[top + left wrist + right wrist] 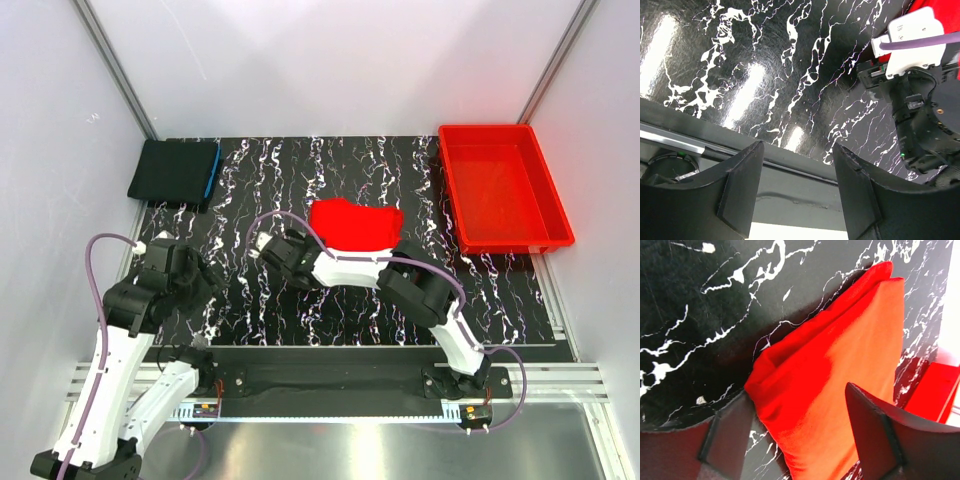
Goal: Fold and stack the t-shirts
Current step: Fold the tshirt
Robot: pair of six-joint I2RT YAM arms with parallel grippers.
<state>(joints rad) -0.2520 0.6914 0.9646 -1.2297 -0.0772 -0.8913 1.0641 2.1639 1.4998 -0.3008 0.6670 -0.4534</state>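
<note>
black white-veined mat inside white walls. red t-shirt lies folded mid-mat, black t-shirt far left. right gripper gapes empty at the red one's edge; left gripper spread wide, empty.

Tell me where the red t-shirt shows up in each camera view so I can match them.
Top external: red t-shirt lies mid-table, left of the red bin.
Left wrist: only a red sliver in the top right corner, likely the shirt.
Right wrist: it fills the middle, running down between the right fingers.
Shared landmark: the black marbled tabletop, in all three views.
</note>
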